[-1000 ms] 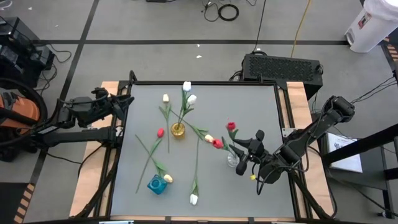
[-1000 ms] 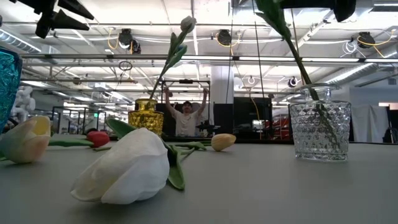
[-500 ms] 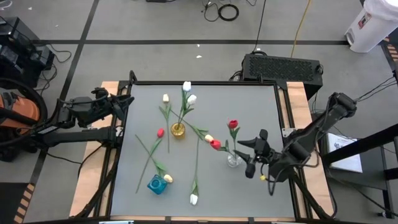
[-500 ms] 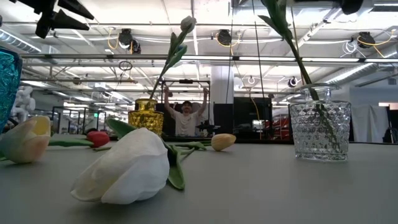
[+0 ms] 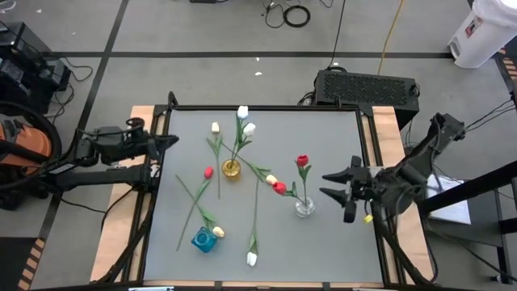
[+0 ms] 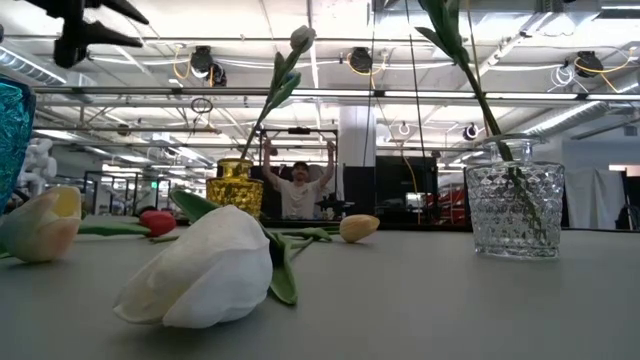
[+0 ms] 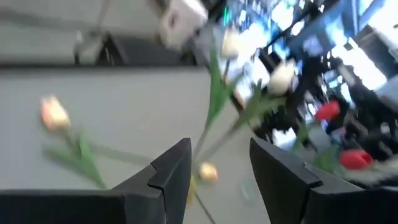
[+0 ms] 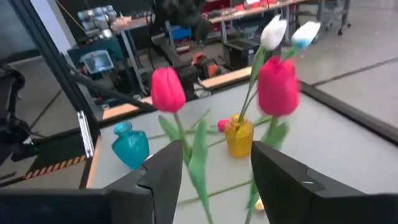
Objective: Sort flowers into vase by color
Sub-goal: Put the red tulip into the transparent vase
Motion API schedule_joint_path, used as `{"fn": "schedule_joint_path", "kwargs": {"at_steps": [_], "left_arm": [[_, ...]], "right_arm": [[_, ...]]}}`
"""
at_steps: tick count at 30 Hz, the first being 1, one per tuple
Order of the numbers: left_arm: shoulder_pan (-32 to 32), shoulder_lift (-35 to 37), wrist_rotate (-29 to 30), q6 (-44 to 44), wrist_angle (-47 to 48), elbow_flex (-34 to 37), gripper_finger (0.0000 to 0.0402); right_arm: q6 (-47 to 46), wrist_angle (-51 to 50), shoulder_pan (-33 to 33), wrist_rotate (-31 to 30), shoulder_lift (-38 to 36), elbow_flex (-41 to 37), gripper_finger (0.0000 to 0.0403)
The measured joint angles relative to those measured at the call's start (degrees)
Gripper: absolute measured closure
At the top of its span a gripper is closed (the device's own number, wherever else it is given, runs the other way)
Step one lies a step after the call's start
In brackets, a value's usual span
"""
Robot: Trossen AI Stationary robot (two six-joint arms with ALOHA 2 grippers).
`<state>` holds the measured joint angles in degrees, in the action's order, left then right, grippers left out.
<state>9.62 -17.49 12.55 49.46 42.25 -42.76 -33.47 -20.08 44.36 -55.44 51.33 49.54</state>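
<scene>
From above, the clear glass vase (image 5: pixel 304 208) stands toward the right side of the grey table (image 5: pixel 331 242) with one red tulip (image 5: pixel 302 162) upright in it. The right claw (image 5: pixel 338 183) hangs just to the right of that vase, spread wide and empty, clear of the flower. A second red tulip (image 5: pixel 280 187) leans out to the left of the vase. Farther left of it stands the gold vase (image 5: pixel 232 170) holding two white tulips (image 5: pixel 243 112); the blue vase (image 5: pixel 203 239) sits well to the left and nearer the front edge. The left claw (image 5: pixel 168 141) waits at the table's left edge, well apart from the vase, open with nothing in it.

At table height, a white tulip head (image 6: pixel 200 273) lies in the foreground, left of the glass vase (image 6: pixel 515 198), with a green stem rising from the vase.

Past the right wrist's spread fingers (image 8: pixel 165 171), two red tulips (image 8: pixel 278 86) stand ahead, with the gold vase (image 8: pixel 239 135) behind them.

The left wrist picture shows parted fingers (image 7: pixel 173 171) and blurred flowers beyond.
</scene>
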Motion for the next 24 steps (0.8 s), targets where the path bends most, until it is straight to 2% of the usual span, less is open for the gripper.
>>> {"fn": "schedule_joint_path", "kwargs": {"at_steps": [7,12,17,22,24], "left_arm": [[-0.01,-3.98,-10.07,11.79,9.93,0.00,0.0230],[-0.01,-8.69,-11.67,20.01,15.21,0.00,0.0230],[-0.01,-15.07,-12.72,24.05,14.97,0.00,0.0230],[-1.56,-23.37,-19.23,23.72,11.21,0.00,0.0230],[-3.39,-26.51,-20.07,23.73,10.81,0.00,0.0230]], "right_arm": [[3.73,0.00,-0.02,-2.74,-7.10,0.00,0.0220],[4.19,0.01,-0.02,-3.06,-10.12,-0.02,0.0220],[6.03,0.01,-0.02,-3.06,-10.86,0.00,0.0220],[8.85,-0.02,-0.02,-3.04,-10.86,-0.02,0.0220],[9.17,-0.04,-0.01,-3.02,-10.84,-0.02,0.0220]]}}
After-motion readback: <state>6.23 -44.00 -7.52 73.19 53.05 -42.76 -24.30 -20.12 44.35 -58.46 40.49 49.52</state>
